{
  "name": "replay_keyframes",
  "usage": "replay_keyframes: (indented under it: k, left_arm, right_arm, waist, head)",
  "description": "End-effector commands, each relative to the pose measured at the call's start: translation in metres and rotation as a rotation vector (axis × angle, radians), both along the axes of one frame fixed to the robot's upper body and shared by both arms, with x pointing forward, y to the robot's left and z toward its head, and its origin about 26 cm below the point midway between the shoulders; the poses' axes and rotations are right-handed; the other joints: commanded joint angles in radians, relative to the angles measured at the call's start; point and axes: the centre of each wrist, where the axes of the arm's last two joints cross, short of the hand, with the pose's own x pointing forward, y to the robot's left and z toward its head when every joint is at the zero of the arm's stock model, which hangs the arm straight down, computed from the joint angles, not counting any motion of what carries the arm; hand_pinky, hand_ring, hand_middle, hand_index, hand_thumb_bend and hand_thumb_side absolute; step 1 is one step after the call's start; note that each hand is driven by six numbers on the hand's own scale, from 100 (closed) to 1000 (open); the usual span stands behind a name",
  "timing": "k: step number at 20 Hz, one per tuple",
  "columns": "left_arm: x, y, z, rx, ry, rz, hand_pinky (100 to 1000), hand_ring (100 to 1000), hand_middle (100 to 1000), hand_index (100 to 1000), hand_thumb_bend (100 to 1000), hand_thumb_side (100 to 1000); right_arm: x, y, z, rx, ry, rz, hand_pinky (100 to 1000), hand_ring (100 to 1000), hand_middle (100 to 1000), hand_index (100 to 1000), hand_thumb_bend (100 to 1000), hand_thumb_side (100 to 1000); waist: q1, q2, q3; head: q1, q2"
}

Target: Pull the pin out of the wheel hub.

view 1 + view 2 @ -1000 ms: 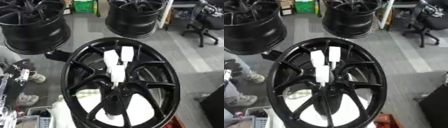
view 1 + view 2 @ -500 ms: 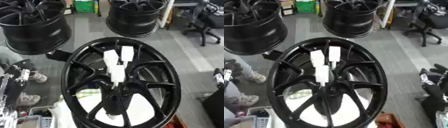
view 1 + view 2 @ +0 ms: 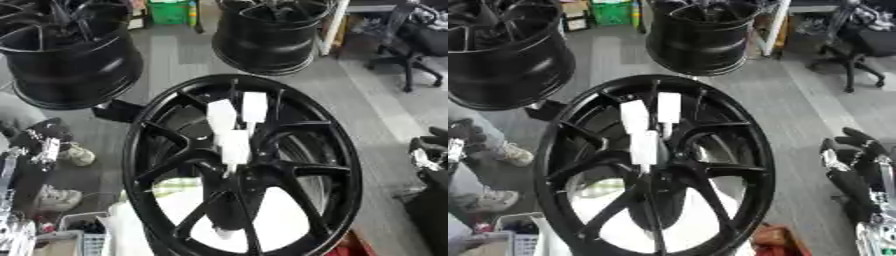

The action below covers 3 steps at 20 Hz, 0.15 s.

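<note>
A black spoked wheel hub (image 3: 337,150) stands tilted in the middle of both views. Three white block-shaped pins stick out near its centre: one (image 3: 221,116) at the upper left, one (image 3: 254,106) at the upper right, and one (image 3: 234,146) lower down, just above the hub's centre. My right hand (image 3: 857,148) shows at the right edge, to the right of the rim and apart from it, fingers relaxed and holding nothing. My left hand (image 3: 37,141) is a dark shape with silver parts at the left edge, away from the wheel.
Two more black wheels (image 3: 66,55) (image 3: 271,30) stand on the grey floor behind. An office chair (image 3: 420,40) is at the back right and a green box (image 3: 171,10) at the back. A person's shoes (image 3: 74,155) are at the left. A red object (image 3: 772,240) lies at the bottom right.
My right hand has come into view at the right edge and edged a little towards the wheel. The wheel and the white pins have not moved.
</note>
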Motion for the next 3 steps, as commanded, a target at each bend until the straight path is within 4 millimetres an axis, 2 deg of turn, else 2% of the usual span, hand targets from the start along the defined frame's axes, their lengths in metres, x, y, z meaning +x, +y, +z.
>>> replay_keyframes:
  k: [1,3]
  left_arm:
    - [0.002,-0.002,0.0075,-0.002,-0.026,-0.011,757,718,666,791,166,594]
    - [0.002,-0.0019,0.0075,-0.002,-0.026,-0.011,757,718,666,791,166,594]
  right_arm:
    - [0.0004,0.0002,0.0067,-0.009,-0.02,0.021,691,607,669,793,231,235]
    - [0.0003,0.0002,0.0065,-0.01,-0.018,0.024,691,606,668,792,228,231]
  waist:
    - [0.002,-0.006,-0.001]
    - [0.002,-0.006,-0.001]
  head:
    - [-0.004,0.005]
    - [-0.004,0.005]
